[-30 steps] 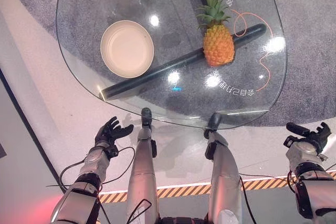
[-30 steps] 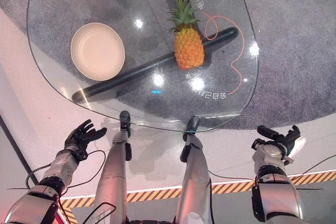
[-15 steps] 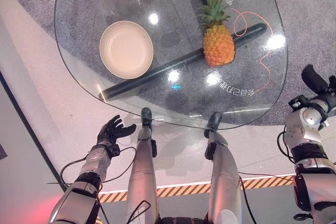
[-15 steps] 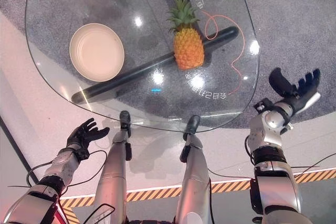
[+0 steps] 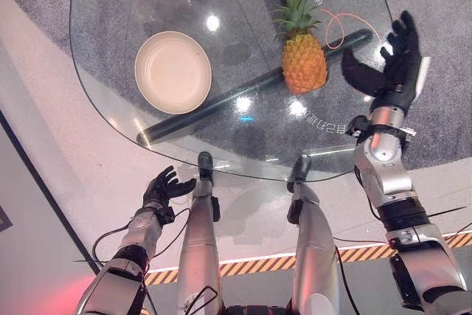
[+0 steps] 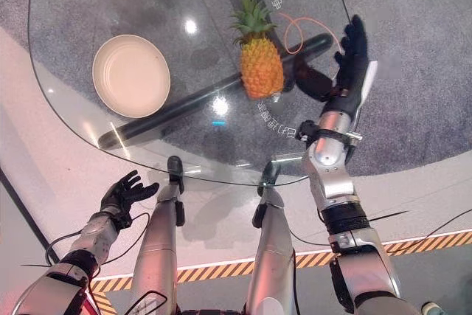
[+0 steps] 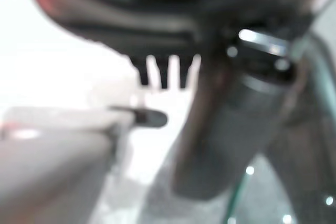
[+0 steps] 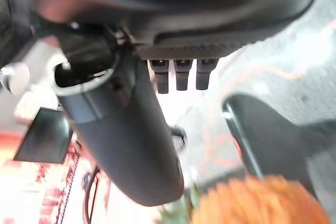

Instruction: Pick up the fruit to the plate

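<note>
The right hand [image 5: 391, 71] is hovering open, empty, beside one pineapple [image 5: 303, 55]; one plate [image 5: 172, 71] is sitting apart.

The left hand [image 5: 164, 187] is hanging relaxed, holding nothing.

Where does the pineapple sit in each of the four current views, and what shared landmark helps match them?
Left eye view: pineapple lying on the glass table, right of centre, beside the open right robot hand.
Right eye view: pineapple near centre, right of the plate.
Left wrist view: I cannot make it out.
Right wrist view: blurred orange body at the bottom edge.
Shared landmark: the dark bar under the glass, passing behind the pineapple.
</note>
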### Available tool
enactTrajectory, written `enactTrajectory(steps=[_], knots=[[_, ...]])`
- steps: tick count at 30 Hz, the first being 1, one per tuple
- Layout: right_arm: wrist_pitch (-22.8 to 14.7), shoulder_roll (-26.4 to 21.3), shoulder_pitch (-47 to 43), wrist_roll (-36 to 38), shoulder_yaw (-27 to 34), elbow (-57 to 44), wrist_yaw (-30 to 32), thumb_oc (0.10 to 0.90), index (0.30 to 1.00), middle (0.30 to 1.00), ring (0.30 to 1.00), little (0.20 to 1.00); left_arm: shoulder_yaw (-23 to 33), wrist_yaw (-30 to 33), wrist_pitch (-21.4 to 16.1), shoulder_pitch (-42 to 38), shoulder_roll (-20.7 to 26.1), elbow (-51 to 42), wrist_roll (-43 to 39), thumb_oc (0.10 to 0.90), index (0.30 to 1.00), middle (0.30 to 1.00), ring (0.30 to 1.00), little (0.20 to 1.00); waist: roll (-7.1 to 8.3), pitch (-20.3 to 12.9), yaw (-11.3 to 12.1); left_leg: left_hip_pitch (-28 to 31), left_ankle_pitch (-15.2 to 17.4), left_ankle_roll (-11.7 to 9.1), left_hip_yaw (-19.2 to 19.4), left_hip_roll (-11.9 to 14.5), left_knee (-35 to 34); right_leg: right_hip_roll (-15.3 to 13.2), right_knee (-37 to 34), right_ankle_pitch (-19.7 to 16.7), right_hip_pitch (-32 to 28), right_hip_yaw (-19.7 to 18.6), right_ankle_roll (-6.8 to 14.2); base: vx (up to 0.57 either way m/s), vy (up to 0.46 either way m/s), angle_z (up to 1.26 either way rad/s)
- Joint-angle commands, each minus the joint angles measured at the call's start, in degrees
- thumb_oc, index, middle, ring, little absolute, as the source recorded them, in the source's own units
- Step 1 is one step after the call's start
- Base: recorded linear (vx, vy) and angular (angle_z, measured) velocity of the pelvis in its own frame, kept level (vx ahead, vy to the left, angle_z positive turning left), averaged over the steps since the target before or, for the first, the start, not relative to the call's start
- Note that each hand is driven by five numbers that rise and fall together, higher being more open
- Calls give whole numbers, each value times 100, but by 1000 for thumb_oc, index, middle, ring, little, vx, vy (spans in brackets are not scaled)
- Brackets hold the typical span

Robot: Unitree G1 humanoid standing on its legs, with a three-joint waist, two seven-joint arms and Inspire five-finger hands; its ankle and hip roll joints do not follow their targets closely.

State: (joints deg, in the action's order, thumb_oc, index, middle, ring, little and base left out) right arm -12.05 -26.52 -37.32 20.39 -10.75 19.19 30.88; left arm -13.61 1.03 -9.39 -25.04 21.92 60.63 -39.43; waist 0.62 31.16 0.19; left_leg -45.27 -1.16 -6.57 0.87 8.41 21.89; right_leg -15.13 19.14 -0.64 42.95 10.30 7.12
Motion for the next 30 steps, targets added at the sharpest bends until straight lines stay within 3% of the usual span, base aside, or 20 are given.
enactTrajectory(steps=[1, 13, 30], knots=[[-229, -269, 101, -390, 177, -775, -142, 800, 900, 900, 900, 900, 140, 185, -226, 530, -20, 75, 170, 800, 900, 900, 900, 900, -70, -136, 56, 39, -65, 312, -26, -55, -33, -65, 221, -335, 45, -316, 169, 0, 0, 0], [202, -11, -8, -531, -282, -940, -352, 800, 900, 900, 900, 900, 6, 256, -244, 558, -169, 47, 224, 800, 900, 900, 900, 900, -140, -136, 114, 53, -125, 299, -1, -79, -36, -109, 253, -331, 43, -302, 145, 0, 0, 0], [492, 40, 2, -682, -476, -877, -370, 800, 900, 900, 900, 900, -72, 271, -166, 570, -229, -18, 241, 800, 900, 900, 900, 900, -207, -136, 137, 109, -167, 288, 34, -82, -70, -175, 291, -346, 52, -307, 157, 0, 0, 0]])
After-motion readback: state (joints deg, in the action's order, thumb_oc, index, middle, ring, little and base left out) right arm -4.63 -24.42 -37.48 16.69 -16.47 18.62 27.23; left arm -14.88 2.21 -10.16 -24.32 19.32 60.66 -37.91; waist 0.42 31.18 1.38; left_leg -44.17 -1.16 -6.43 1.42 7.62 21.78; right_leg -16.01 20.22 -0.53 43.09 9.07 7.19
